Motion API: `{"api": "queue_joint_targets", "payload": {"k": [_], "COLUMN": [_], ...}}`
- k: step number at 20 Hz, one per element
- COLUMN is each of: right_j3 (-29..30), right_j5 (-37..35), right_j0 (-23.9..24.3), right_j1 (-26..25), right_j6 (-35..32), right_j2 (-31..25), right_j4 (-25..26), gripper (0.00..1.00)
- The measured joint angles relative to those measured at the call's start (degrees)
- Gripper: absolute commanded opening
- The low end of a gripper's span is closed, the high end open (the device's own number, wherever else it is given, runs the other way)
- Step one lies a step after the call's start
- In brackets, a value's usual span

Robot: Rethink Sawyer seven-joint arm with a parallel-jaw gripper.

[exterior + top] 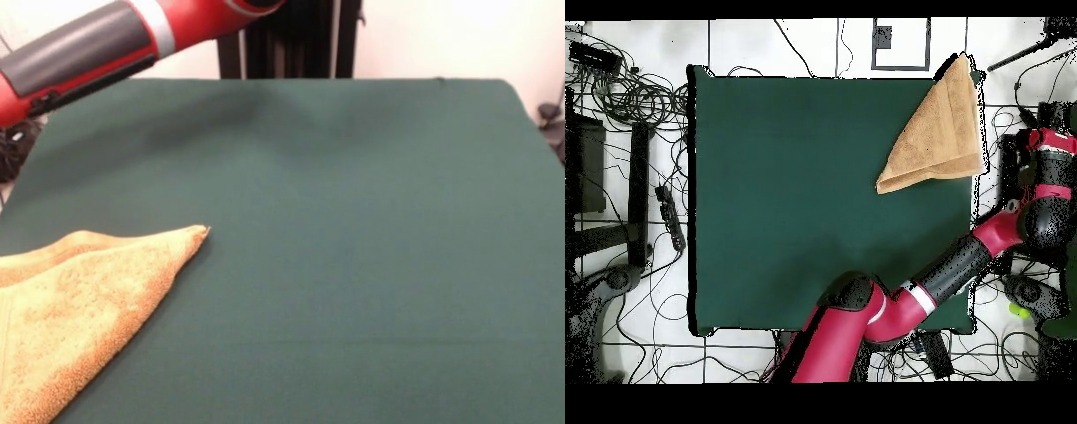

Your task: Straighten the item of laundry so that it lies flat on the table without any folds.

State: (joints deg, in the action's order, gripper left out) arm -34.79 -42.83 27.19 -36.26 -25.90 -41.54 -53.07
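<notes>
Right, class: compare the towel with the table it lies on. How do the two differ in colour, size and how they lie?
The towel is orange-yellow; the table is dark green. The towel is far smaller, covering only one corner area of the table. The towel is folded over into a rough triangle with doubled layers, while the table's surface lies smooth and flat. The towel looks fluffy, the table plain. Both are cloth-surfaced.

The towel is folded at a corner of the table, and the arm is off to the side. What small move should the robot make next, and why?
Probably swing the arm over the table toward the towel. The towel is folded into a triangle, with one layer over another, at the table's corner, so it is not flat yet. The arm bends out past the table's edge beside the towel.
</notes>
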Motion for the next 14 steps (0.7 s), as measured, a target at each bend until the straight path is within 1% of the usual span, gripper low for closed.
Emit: {"api": "queue_joint_targets", "payload": {"k": [2,3,5,7,9,10,11,13,14], "right_j3": [-0.33,-0.79,-1.19,-3.15,-4.22,-5.40,-6.06,-8.53,-10.24], "right_j5": [0.01,0.22,0.65,2.99,4.34,5.64,6.22,7.34,7.59], "right_j0": [-1.57,-3.29,-4.34,-6.49,-7.04,-7.34,-7.40,-7.42,-7.50], "right_j1": [-0.04,-0.18,-0.35,-1.66,-2.36,-3.05,-3.40,-4.59,-5.24], "right_j6": [0.00,0.00,0.00,-0.09,-0.57,-1.73,-2.55,-6.63,-10.32], "right_j2": [-1.03,-1.90,-2.23,-1.74,-1.25,-0.74,-0.48,0.23,0.30], "right_j4": [-0.33,-0.35,-0.32,2.37,5.04,8.79,10.98,19.45,24.61], "gripper": [0.00,0.00,0.00,0.00,0.00,0.00,0.00,0.00,0.00]}}
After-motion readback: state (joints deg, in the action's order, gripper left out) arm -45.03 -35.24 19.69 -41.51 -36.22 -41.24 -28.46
